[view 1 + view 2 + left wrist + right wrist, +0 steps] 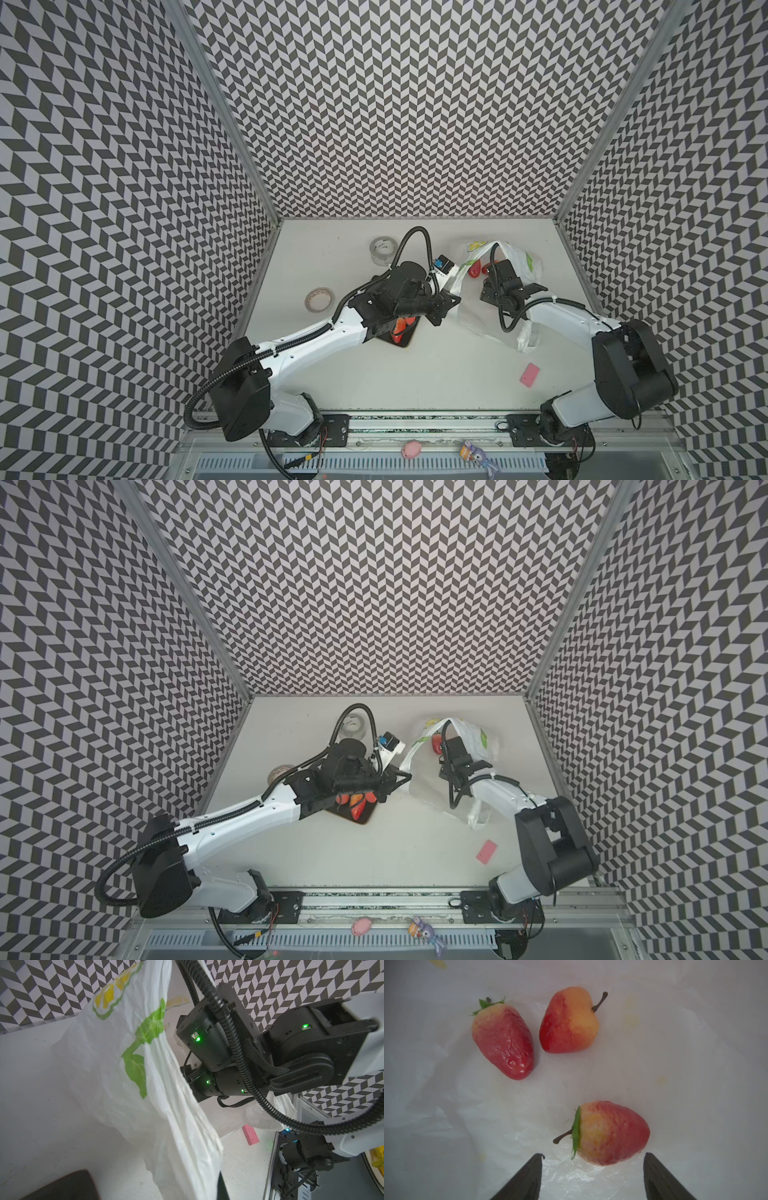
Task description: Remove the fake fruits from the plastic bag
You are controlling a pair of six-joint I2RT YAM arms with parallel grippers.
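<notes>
Right gripper (592, 1157) inside plastic bag (145, 1084), jaws apart, nearest strawberry (610, 1133) just ahead. Left gripper (453, 299) pinched shut on bag rim. I worry: glossy fruit squirts sideways on closing, or thin film gets nipped too.

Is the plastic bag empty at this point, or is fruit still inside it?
Not empty. The right wrist view shows three fruits on the bag lining: a strawberry, a second strawberry and a peach.
</notes>
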